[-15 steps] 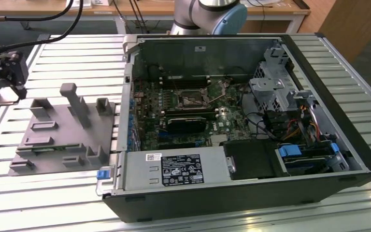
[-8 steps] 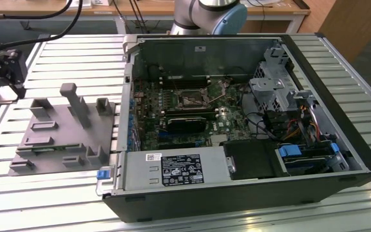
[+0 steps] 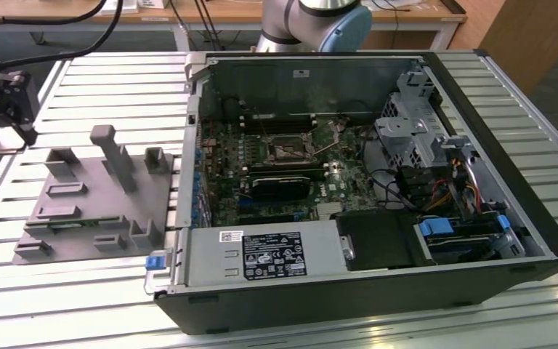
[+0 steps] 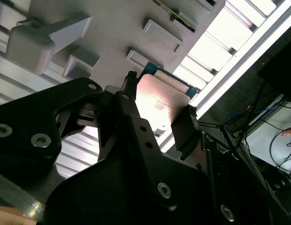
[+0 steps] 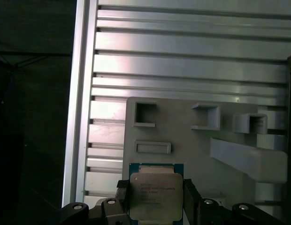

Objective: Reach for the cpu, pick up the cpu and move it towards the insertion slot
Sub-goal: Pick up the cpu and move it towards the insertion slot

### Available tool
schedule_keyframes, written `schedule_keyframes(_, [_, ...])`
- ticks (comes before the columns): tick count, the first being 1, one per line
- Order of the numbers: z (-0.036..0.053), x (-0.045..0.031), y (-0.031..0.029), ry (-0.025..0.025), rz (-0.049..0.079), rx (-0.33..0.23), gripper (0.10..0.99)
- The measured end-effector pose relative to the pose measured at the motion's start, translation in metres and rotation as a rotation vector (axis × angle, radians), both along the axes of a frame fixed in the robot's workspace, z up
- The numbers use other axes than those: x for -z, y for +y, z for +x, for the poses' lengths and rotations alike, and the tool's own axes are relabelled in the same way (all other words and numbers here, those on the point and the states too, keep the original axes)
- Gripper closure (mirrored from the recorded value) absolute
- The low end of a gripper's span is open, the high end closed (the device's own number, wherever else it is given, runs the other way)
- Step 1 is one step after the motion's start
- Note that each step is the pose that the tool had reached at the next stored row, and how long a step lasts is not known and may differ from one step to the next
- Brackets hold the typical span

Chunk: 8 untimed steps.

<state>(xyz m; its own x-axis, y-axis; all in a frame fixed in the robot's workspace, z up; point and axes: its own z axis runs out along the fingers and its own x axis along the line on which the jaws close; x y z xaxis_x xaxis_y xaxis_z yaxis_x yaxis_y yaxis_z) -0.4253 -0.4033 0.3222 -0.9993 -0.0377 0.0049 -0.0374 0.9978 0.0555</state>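
The cpu (image 5: 156,193) is a flat square chip with a shiny silver top and a teal-green rim. It sits between the two black fingers (image 4: 185,125) of my gripper (image 4: 157,107), which is shut on it. The chip hangs above the grey plastic fixture (image 5: 192,145). In the exterior view my gripper (image 3: 3,131) is high at the far left, past the fixture (image 3: 95,203). The insertion slot (image 3: 287,150), a square socket with a dark centre and metal frame, lies on the motherboard inside the open computer case (image 3: 511,218), well off to the exterior view's right of the gripper.
The grey fixture carries upright posts (image 3: 114,156) and blocks. A slatted aluminium table (image 3: 114,80) lies under everything. The case walls, a drive cage (image 3: 410,138), cables and a power supply (image 3: 259,254) surround the motherboard. The arm's base (image 3: 313,25) stands behind the case.
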Motion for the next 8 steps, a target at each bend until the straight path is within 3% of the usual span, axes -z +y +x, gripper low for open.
schedule_keyframes(4, [0.0000, -0.0050, 0.0000, -0.0001, 0.000, 0.000, 0.545])
schedule_keyframes(8, [0.0000, -0.0151, 0.0000, -0.0001, 0.000, 0.000, 0.545])
